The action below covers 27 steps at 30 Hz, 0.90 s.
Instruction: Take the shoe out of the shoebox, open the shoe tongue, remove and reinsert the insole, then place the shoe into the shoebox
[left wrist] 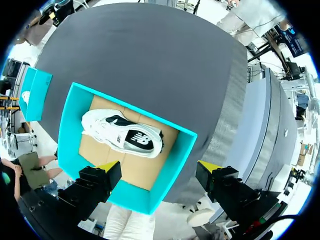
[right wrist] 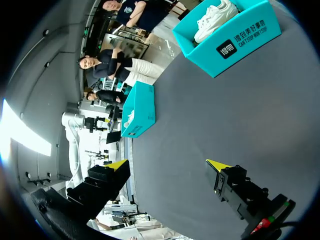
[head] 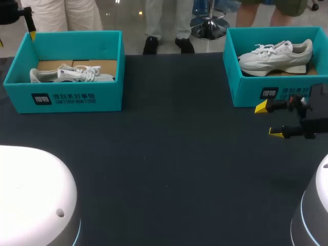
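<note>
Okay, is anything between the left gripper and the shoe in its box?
Nothing visible. The left gripper hangs open over the lidless shoebox, and the shoe lies uncovered on the cardboard floor.

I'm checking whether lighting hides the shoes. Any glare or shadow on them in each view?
Head view: left shoe looks dimmer, low inside the left shoebox; right shoe well lit. Left wrist view: left shoe evenly lit, no glare. Right wrist view: white shoe in the printed-side box bright, no shadow over it.
</note>
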Available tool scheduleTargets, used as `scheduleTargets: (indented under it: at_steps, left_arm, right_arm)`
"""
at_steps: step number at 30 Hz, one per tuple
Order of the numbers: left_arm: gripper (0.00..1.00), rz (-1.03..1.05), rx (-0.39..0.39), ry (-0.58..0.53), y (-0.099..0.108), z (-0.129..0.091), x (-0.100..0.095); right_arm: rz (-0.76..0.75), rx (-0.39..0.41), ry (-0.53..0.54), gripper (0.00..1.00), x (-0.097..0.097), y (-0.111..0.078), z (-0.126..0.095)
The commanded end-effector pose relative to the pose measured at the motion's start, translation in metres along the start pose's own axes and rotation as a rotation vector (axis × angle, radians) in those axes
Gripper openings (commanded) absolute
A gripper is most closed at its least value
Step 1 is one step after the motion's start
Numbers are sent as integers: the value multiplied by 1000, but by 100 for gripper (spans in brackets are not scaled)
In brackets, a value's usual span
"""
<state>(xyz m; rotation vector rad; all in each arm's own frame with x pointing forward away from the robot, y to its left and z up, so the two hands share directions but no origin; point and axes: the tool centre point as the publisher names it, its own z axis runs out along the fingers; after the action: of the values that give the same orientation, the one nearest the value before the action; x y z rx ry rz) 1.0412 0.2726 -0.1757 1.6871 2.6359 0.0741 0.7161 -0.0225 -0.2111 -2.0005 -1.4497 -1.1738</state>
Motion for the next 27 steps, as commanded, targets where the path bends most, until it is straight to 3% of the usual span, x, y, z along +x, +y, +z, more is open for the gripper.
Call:
scheduleTargets:
  at_steps: [1, 15, 27]
  left_arm:
    - [100, -16, 12, 3, -9, -6, 4]
    - [100, -88, 84, -95, -66, -13, -1]
    - [100, -137, 122, -111, -81, -14, -10]
  right_arm:
    - [1, -1, -3, 100, 0, -1, 0]
    - [1, -1, -3, 100, 0, -1, 0]
    - [1, -1, -3, 100, 0, -1, 0]
